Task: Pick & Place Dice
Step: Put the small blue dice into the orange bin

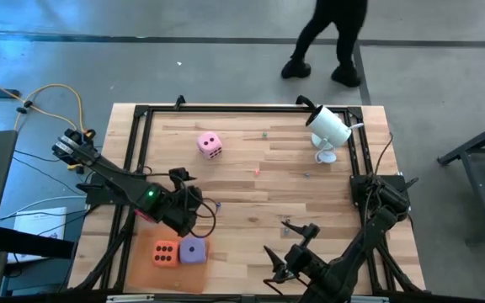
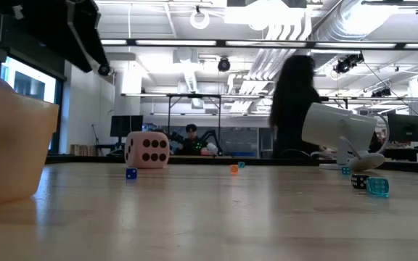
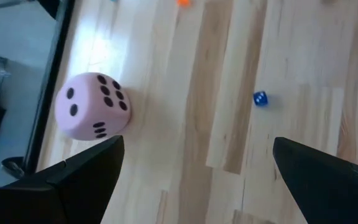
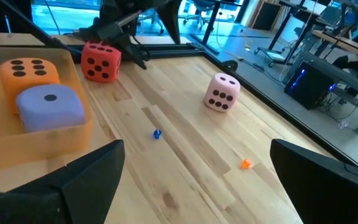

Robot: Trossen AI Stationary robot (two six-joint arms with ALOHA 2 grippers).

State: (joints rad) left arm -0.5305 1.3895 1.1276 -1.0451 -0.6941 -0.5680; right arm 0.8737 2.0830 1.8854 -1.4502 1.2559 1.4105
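Open and empty, the left hand hovers above the tray. Right hand waits open, lower centre.

L arm reaches in from the table's left edge, forearm angled toward centre, wrist low near the front-left. Left gripper has nothing betw. its fingers per the left wrist view. R arm folded at front-right corner, elbow by the right edge. Right gripper spread wide, nothing in it, hovering.
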